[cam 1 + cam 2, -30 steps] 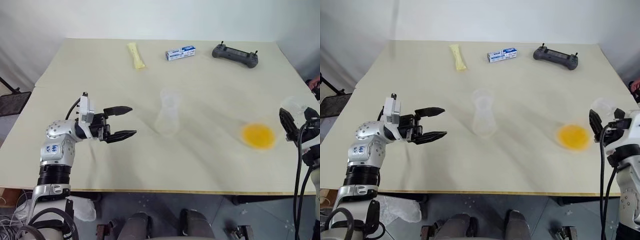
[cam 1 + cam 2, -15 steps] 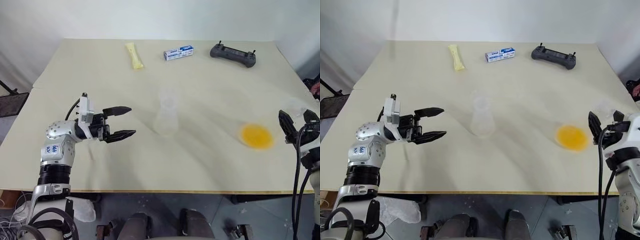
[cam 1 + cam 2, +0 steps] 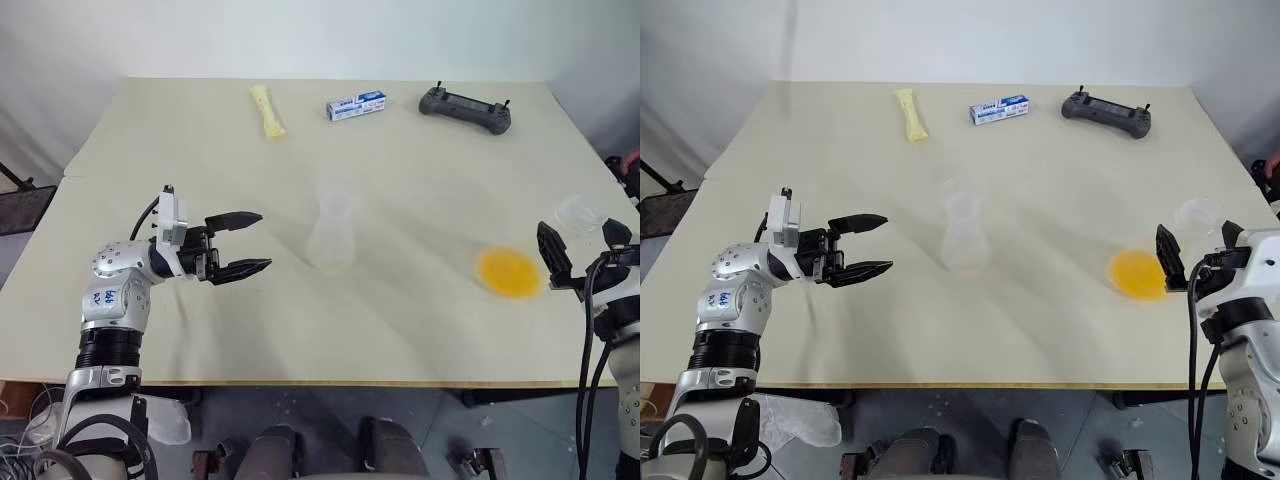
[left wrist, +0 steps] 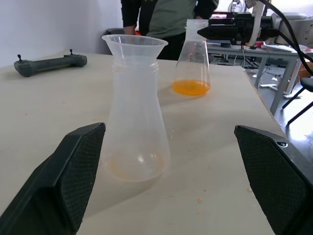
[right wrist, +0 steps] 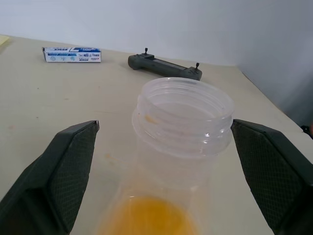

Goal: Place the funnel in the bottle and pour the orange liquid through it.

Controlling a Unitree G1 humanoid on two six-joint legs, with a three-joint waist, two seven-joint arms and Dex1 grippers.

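The clear bottle (image 3: 332, 238) stands mid-table with the faint funnel (image 4: 134, 45) seated in its mouth. The orange liquid (image 3: 511, 272) lies as a shallow pool in a clear wide-mouthed beaker (image 5: 183, 115) near the table's right edge. My right gripper (image 3: 583, 248) is open, one finger on each side of the beaker's neck, with a gap on the left side only. My left gripper (image 3: 245, 243) is open and empty, level, pointing at the bottle from its left and a short way off.
Along the far side of the table (image 3: 420, 340) lie a pale yellow sachet (image 3: 268, 110), a blue-and-white box (image 3: 357, 105) and a dark controller (image 3: 466, 108). A person (image 4: 166, 17) stands beyond the right edge. The beaker is close to that edge.
My right gripper was shut on the beaker's neck and has now opened. The left gripper, bottle and funnel have not moved.
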